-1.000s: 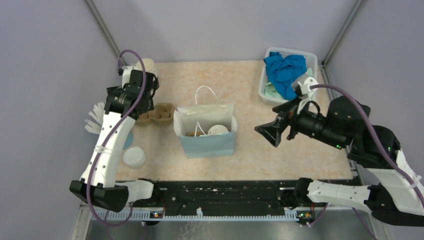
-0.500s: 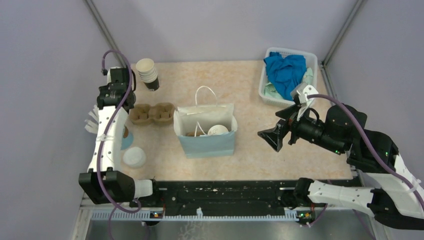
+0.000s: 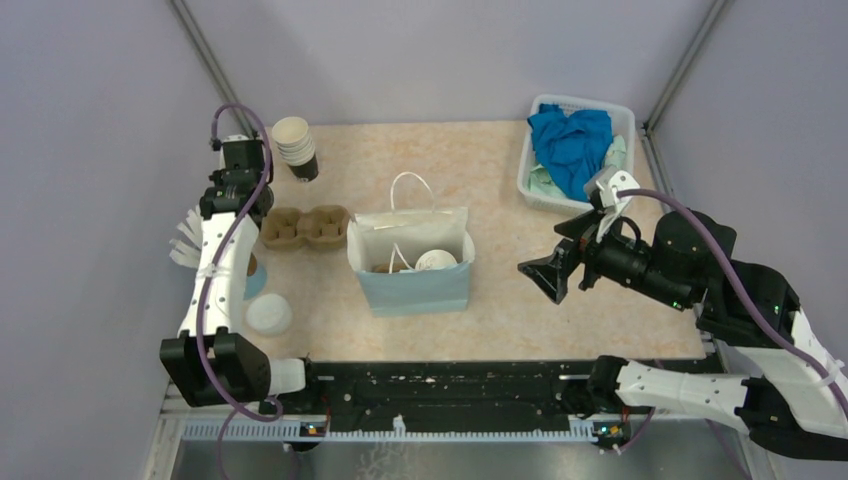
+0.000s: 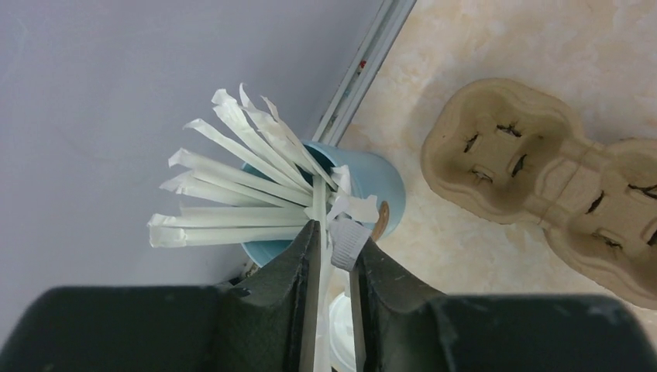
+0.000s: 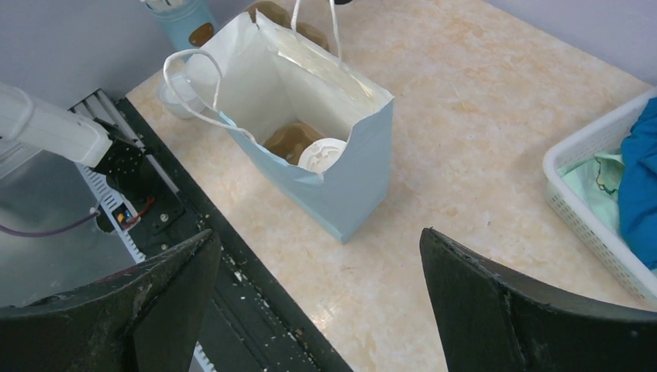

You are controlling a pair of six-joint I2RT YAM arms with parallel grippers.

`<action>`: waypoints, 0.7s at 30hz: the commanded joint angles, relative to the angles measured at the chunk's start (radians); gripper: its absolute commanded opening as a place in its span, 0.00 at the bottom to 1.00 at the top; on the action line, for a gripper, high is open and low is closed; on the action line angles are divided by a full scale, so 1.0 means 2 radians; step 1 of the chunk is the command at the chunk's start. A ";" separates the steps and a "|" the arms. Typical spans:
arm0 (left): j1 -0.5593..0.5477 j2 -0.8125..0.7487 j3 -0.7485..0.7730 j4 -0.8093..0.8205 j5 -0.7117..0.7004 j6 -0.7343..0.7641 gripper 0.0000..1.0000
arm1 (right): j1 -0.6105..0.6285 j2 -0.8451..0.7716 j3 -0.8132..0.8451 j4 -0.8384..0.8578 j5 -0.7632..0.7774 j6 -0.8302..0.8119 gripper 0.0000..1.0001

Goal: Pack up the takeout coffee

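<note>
On the table (image 3: 520, 310), takeout coffee (image 3: 436, 260) sits in a bag (image 3: 415, 288); right end effector (image 3: 537, 277) spread, left end effector (image 4: 335, 236) clamping a straw (image 4: 318, 203).

Top camera looks down at a slant; right wrist, nearer, shares its paper bag (image 5: 360, 178).

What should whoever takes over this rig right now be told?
Left gripper: jaws shut on a wrapped straw that stands in the blue cup at far left.
Right gripper: jaws open, empty, hovering to the right of the paper bag.
Takeout coffee: inside the bag, white lid up.
Done: the coffee is in the bag.
Left: probably lift the straw out and drop it into the bag.
</note>
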 commanded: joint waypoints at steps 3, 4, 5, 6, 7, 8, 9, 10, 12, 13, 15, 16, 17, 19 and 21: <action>0.004 0.002 0.032 0.023 -0.023 0.017 0.15 | 0.003 -0.003 0.020 -0.012 0.012 0.028 0.99; 0.004 0.000 0.037 0.018 -0.024 0.016 0.12 | 0.002 -0.003 0.020 -0.013 0.011 0.029 0.99; 0.004 -0.004 0.037 0.016 -0.028 0.015 0.10 | 0.002 -0.004 0.018 -0.013 0.011 0.031 0.99; 0.004 -0.009 0.039 0.012 -0.035 0.013 0.09 | 0.002 -0.004 0.016 -0.013 0.010 0.031 0.99; 0.004 -0.014 0.042 0.006 -0.041 0.010 0.06 | 0.002 -0.004 0.015 -0.012 0.011 0.032 0.99; 0.003 -0.019 0.045 0.001 -0.050 0.007 0.01 | 0.002 -0.003 0.015 -0.013 0.010 0.032 0.99; 0.004 -0.027 0.046 -0.002 -0.059 0.005 0.00 | 0.002 -0.001 0.016 -0.014 0.009 0.032 0.99; 0.003 -0.032 0.049 -0.007 -0.061 0.005 0.00 | 0.002 0.000 0.017 -0.014 0.009 0.031 0.99; 0.004 -0.042 0.061 -0.020 -0.061 0.004 0.00 | 0.002 0.003 0.020 -0.012 0.006 0.030 0.99; 0.003 -0.046 0.068 -0.029 -0.064 0.001 0.00 | 0.002 0.005 0.022 -0.010 0.004 0.028 0.99; 0.003 -0.052 0.084 -0.046 -0.078 -0.006 0.00 | 0.002 0.009 0.026 -0.010 0.002 0.025 0.99; 0.004 -0.053 0.093 -0.054 -0.084 -0.012 0.00 | 0.002 0.012 0.028 -0.011 0.002 0.024 0.99; 0.004 -0.054 0.104 -0.059 -0.086 -0.015 0.00 | 0.002 0.015 0.031 -0.011 0.002 0.023 0.99; 0.003 -0.054 0.134 -0.070 -0.071 -0.022 0.00 | 0.002 0.021 0.036 -0.011 -0.002 0.019 0.99; 0.004 -0.053 0.163 -0.077 -0.054 -0.030 0.00 | 0.002 0.027 0.041 -0.011 -0.008 0.017 0.99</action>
